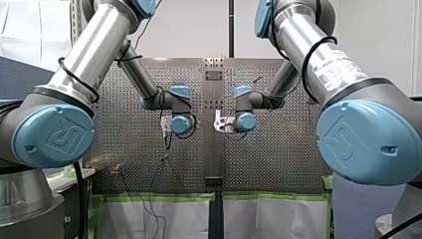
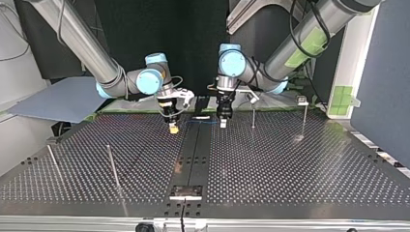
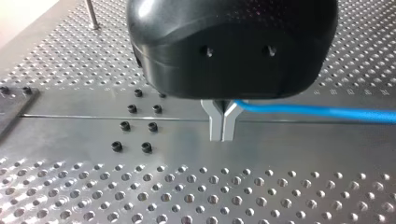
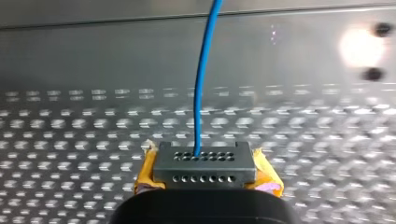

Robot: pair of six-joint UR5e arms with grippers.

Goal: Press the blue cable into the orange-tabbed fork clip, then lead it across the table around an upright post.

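**A:** Which step is in hand?

**B:** The first, I think, and it is barely begun. In the upper middle of the top view the blue cable stretches between the two grippers, low over the table. I find no orange-tabbed clip in any view, so I judge that nothing is pressed in yet.

**A:** And the grips?

**B:** My left gripper has its metal fingers closed flat together. The cable is pinched high between them and runs off to one side. At my right gripper the cable runs straight into the tip between the yellow pads. The contact itself is hidden, but the line is straight, so I take it as clamped there too.

**A:** What does the next move call for?

**B:** Both arms must carry the span to the clip together, line it over the fork and push down with the cable taut. Only after that comes the run across to a post. Two posts stand at the upper right of the top view and two more at its lower left.

**A:** What does one view give that another lacks?

**B:** Each wrist view shows its own grip up close and nothing of the other arm. Only the top view shows both grippers, the span between them and the posts. In the front view the arms reach in, but the cable is too small to make out.
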